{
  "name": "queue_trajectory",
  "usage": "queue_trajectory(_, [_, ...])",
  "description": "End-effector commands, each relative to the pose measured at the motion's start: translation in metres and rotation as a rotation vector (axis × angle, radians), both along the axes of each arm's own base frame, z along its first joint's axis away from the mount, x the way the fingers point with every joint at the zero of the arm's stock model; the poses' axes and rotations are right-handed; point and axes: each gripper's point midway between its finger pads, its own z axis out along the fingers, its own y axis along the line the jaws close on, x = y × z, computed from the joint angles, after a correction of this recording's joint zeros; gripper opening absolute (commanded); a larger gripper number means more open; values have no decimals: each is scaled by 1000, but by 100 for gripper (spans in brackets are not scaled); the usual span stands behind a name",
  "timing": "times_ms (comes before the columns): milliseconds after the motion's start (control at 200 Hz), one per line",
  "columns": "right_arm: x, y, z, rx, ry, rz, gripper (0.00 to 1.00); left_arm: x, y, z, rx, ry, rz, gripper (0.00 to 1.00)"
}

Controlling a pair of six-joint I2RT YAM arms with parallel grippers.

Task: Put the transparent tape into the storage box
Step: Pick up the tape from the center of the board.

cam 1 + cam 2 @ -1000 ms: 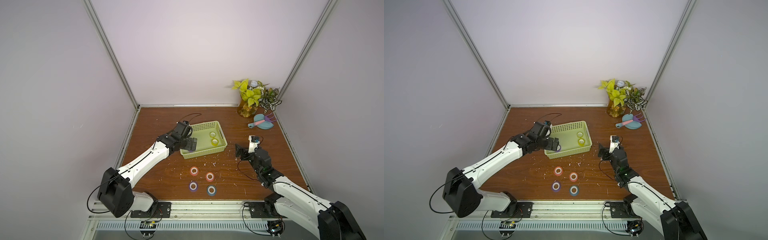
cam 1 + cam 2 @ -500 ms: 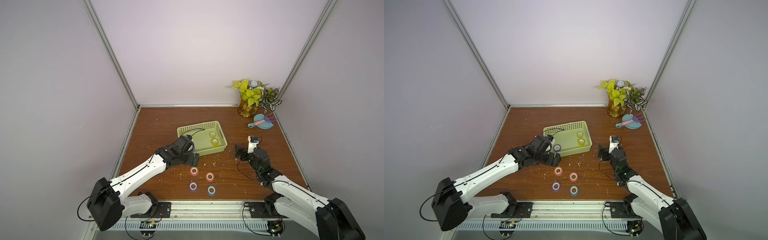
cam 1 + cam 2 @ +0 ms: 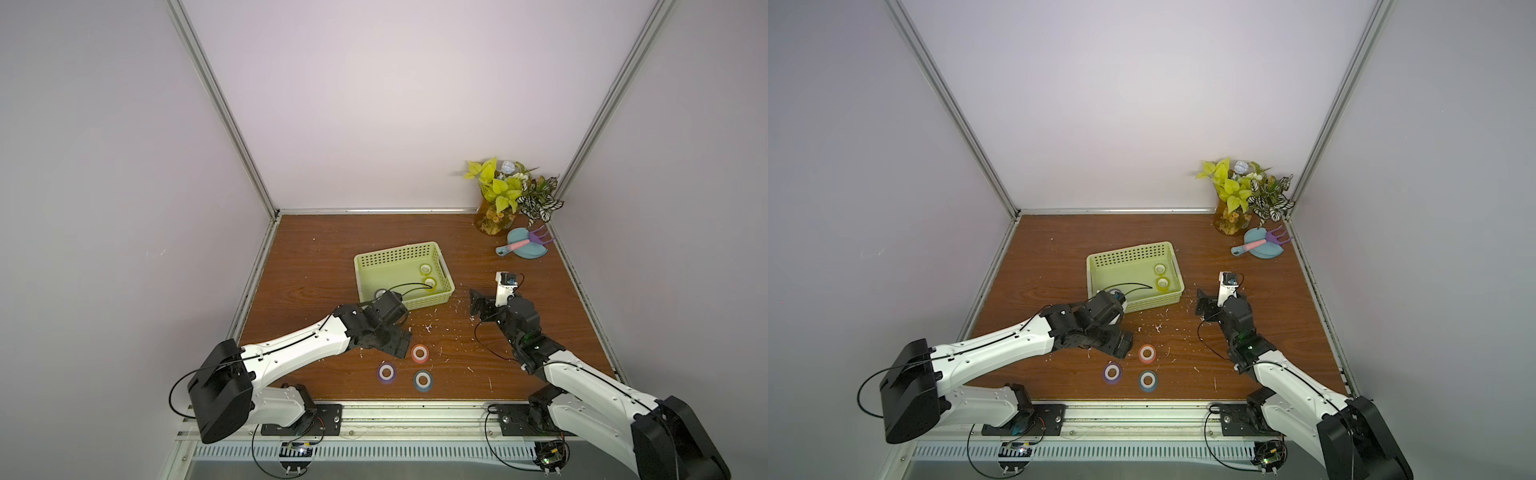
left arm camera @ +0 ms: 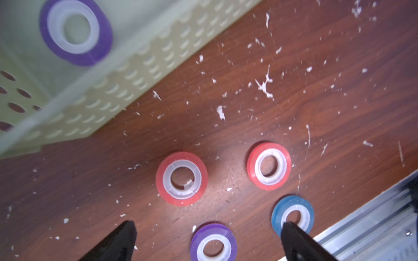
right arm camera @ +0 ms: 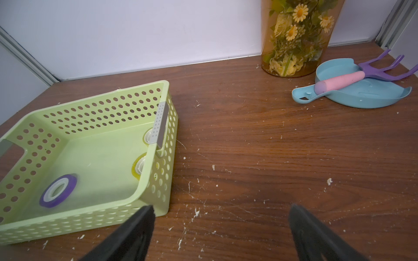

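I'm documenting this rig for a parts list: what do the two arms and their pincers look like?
The left arm and right arm have white shells, black joints and thin black cables. The left pincer and right pincer have black tapered fingers.

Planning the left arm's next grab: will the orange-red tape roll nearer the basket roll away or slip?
Orange-red tape roll lies flat, so rolling seems unlikely. Its white plastic core suggests it stays stiff. Small and hollow, probably light.
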Motion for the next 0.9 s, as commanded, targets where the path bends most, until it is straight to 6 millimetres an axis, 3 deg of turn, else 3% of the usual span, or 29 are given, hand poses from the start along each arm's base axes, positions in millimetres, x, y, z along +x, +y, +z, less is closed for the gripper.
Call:
queue_trajectory(0, [6,-2,17,22,-43,-25,99,-21,8,-13,44,68,-3,97])
queue_trajectory(450, [7,-2,16,22,-40,-27,99,-63,16,-42,102,150,-18,89])
queue_trajectory(891, [7,-2,16,20,-40,-28,99,-71,15,-56,169,165,-26,81])
